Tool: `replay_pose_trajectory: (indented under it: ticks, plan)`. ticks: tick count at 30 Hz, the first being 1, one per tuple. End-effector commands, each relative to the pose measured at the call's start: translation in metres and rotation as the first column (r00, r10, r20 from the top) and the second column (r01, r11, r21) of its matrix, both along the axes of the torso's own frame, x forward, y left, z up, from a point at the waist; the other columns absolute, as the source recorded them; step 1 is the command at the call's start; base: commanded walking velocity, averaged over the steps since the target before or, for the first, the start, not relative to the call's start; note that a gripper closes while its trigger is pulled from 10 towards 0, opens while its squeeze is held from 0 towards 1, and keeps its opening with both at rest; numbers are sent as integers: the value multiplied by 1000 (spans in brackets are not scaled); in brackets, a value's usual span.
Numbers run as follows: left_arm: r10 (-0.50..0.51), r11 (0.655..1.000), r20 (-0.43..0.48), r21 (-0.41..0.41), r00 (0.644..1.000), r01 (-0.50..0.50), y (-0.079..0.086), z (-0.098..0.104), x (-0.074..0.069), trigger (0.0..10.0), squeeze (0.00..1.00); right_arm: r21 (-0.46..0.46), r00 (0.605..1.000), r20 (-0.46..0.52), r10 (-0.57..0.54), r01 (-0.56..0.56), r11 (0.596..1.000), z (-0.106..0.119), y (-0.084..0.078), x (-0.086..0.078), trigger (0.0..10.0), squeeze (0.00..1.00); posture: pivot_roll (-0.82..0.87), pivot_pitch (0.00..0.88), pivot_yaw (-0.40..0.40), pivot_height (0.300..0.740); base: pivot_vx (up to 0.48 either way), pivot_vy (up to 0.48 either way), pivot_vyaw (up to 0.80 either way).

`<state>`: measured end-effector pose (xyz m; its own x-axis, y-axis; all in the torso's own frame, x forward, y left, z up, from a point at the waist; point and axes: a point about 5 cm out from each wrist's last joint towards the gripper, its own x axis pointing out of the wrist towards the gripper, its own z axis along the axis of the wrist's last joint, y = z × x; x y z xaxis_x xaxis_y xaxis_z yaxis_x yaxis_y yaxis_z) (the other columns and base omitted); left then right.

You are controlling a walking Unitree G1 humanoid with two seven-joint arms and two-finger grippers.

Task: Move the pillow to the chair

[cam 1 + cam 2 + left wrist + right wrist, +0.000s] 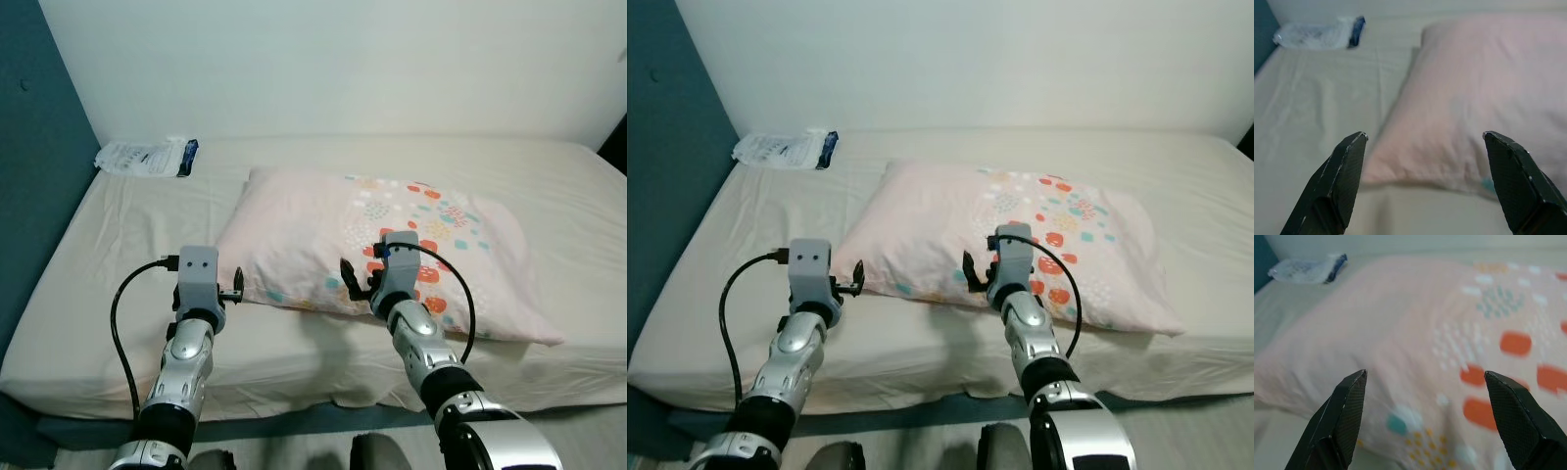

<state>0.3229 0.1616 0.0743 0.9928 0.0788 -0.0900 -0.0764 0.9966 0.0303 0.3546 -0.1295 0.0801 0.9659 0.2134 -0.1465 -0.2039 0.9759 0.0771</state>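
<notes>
A pale pink pillow (313, 225) printed with red, teal and orange dots lies flat on the bed (108, 255), slightly right of centre. My left gripper (233, 286) hovers open just in front of the pillow's near left corner. In the left wrist view its fingers (1342, 181) frame that corner (1459, 122) with nothing between them. My right gripper (361, 279) is open low over the pillow's near edge, by the orange dots. In the right wrist view the printed pillow surface (1430, 347) lies close ahead between the spread fingers (1513, 416).
A clear plastic packet (147, 157) with a blue end lies at the bed's far left corner. A teal headboard (29, 147) borders the bed on the left and a white wall (343, 59) runs behind it. The mattress front edge (294, 397) is just below my arms.
</notes>
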Motion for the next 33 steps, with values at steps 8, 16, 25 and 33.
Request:
replay_pose_trajectory:
  ticks: [8,16,25,33]
  plan:
    - [19,1000,-14,5,1000,-18,-1,-3,-5,10000,0,-26,999,-35,39,-39,999,-4,4,-1,10000,0,55,0,-103,672,0,0,0]
    - [20,1000,-7,-2,1000,-20,-2,0,-4,10000,0,-48,997,-35,62,-63,997,-5,8,-2,10000,0,51,0,-107,672,0,0,0]
    - [11,1000,1,-2,1000,-11,-5,2,-4,10000,0,-102,999,-18,44,-46,994,-1,3,1,10000,0,49,0,-112,697,0,0,0]
    - [3,1000,5,-4,1000,-3,-8,3,-3,10000,0,-103,999,-11,44,-45,994,-1,3,1,10000,0,48,0,-110,727,0,0,0]
